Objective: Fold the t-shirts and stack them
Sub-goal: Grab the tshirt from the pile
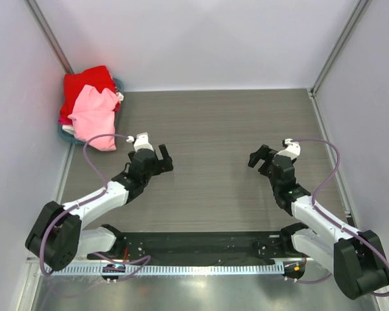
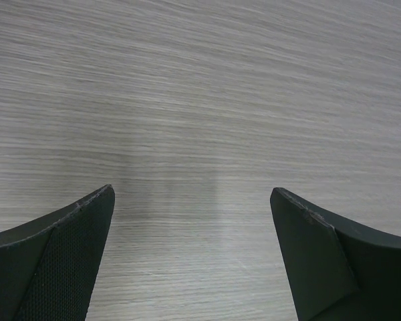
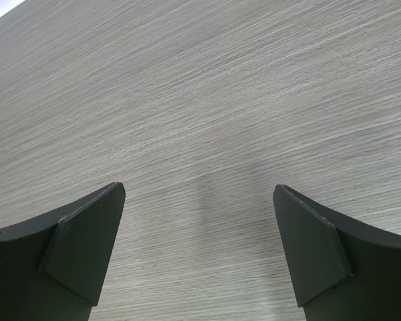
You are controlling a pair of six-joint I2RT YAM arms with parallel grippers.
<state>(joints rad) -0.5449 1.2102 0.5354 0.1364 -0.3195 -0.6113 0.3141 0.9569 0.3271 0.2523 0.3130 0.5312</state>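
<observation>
Low over the wooden table, both arms reach forward and inward, the left gripper and right gripper each spread wide and empty, while the pink t-shirt and red t-shirt lie heaped at the far-left corner, hiding most of a teal tray.

no readable text, no labels, no brands, no numbers, no signs in any view
</observation>
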